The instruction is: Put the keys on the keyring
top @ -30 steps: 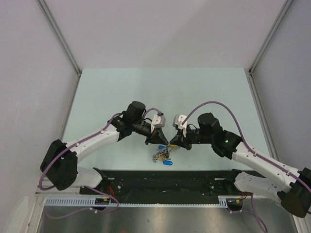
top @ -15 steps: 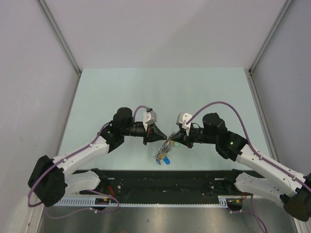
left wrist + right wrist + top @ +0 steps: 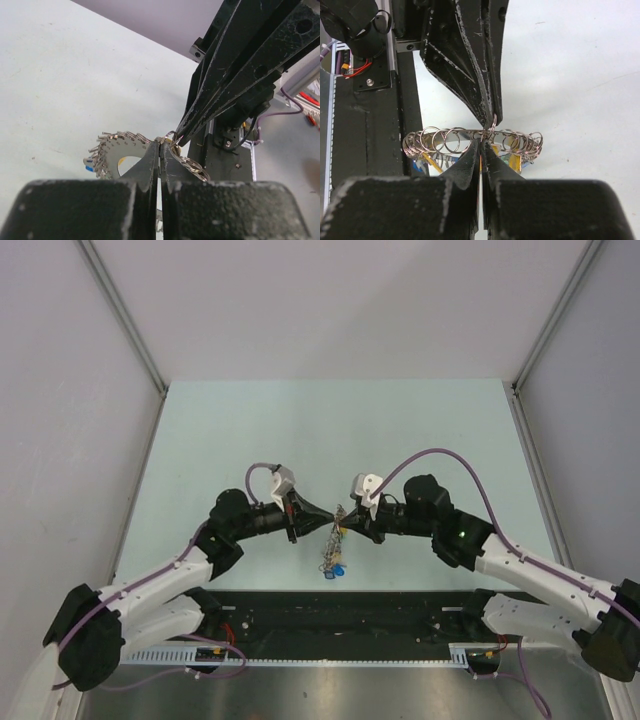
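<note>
The left arm has drawn its elbow back toward its base over the last second, and its wrist now points across at the other arm. The left fingers [image 3: 160, 150] are closed to a hairline seam. Their tips pinch the rim of the ring [image 3: 334, 543], seemingly at one of the small loops strung along it, though I cannot tell exactly which part is caught.

The ring was already held up between the grippers a second ago. It has since come up a little higher and hangs edge-on between the two tips. The keys [image 3: 336, 570] dangle in a bunch beneath it, a blue head lowest.

The right fingers [image 3: 481, 150] have shifted a little inward to meet the left ones. They are also fully closed, nipping the rim from the opposite side, almost tip to tip with the left.

As I judge it, the ring is now shared in the air with its fringe hanging free. That suits working a loop open or checking that the keys stay on. No loose key shows on the bench, so the threading looks close to finished.
</note>
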Controlling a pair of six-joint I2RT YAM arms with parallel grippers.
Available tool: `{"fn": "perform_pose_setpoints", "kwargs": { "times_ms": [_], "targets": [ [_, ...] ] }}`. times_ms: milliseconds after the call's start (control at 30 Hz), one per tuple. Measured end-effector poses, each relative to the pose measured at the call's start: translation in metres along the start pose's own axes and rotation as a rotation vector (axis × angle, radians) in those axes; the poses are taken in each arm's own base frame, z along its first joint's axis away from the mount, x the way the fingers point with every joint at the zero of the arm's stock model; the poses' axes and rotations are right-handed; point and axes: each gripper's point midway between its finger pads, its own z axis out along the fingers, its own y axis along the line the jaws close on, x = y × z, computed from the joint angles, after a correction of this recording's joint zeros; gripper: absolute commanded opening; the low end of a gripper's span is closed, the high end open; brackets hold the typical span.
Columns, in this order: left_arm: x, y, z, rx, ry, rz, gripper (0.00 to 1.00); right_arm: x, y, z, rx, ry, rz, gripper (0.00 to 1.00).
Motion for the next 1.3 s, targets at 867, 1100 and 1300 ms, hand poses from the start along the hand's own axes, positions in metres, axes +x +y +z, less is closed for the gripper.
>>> {"fn": "perform_pose_setpoints", "kwargs": {
  "times_ms": [867, 1100, 1300],
  "targets": [
    [-0.024, -0.001, -0.016, 0.036, 0.142, 0.389, 0.62, 0.016, 0.011, 0.005, -0.071, 0.044, -0.027, 0.0],
    [0.006, 0.006, -0.01, 0.171, 0.363, 0.436, 0.45, 0.016, 0.013, 0.005, -0.08, 0.046, -0.029, 0.0],
    [0.03, 0.006, -0.006, 0.268, 0.483, 0.412, 0.39, 0.019, 0.013, 0.005, -0.082, 0.055, -0.025, 0.0]
  ]
}}
